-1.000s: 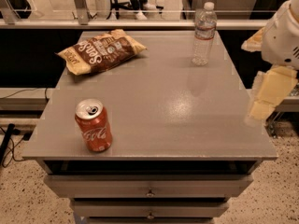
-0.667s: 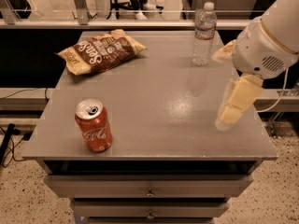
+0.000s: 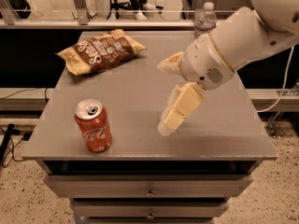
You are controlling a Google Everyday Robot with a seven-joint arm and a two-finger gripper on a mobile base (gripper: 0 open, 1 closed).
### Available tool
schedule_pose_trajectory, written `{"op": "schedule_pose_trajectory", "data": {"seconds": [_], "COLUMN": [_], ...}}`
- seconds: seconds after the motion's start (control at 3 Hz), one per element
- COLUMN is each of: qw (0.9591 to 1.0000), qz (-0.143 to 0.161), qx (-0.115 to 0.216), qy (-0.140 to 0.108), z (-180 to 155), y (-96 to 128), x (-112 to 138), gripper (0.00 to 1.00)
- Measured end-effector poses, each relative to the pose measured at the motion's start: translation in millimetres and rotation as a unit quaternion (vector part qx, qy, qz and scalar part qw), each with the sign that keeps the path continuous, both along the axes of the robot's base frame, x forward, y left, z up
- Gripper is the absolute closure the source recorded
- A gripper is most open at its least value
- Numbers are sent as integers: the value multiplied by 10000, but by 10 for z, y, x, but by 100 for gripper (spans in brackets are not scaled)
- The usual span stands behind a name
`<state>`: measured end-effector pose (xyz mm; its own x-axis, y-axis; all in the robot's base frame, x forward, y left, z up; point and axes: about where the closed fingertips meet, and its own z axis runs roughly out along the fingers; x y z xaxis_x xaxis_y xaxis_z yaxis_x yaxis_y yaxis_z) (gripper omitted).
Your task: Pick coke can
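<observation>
Gripper (image 3: pixel 174 115) had swung in from the right over the tabletop (image 3: pixel 135 92), nearer the coke can (image 3: pixel 94 126); it was spread.

- Grey table (image 3: pixel 135 92), drawers in its front, carries 3 things.
- Coke can (image 3: pixel 93 127) stands upright near the front left corner.
- Chip bag (image 3: pixel 100 50) lies flat at back left.
- Water bottle (image 3: pixel 204 17) stands at the back right edge.
- Gripper (image 3: pixel 175 111) hangs over the table's middle, apart from the can.
</observation>
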<state>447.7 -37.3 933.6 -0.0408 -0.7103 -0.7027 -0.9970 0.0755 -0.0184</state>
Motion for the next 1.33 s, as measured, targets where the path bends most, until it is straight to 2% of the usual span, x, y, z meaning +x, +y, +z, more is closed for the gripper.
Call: {"op": "schedule_pose_trajectory", "data": {"seconds": [0.67, 1.0, 1.33], "qw": [9999, 9994, 9928], "qz": [-24, -10, 109], "qx": [-99, 349, 1191], "qy": [-17, -67, -53], "z": [-5, -136, -347], "y": [-53, 88, 321], "x": [-5, 46, 86], "gripper": [0, 0, 0]}}
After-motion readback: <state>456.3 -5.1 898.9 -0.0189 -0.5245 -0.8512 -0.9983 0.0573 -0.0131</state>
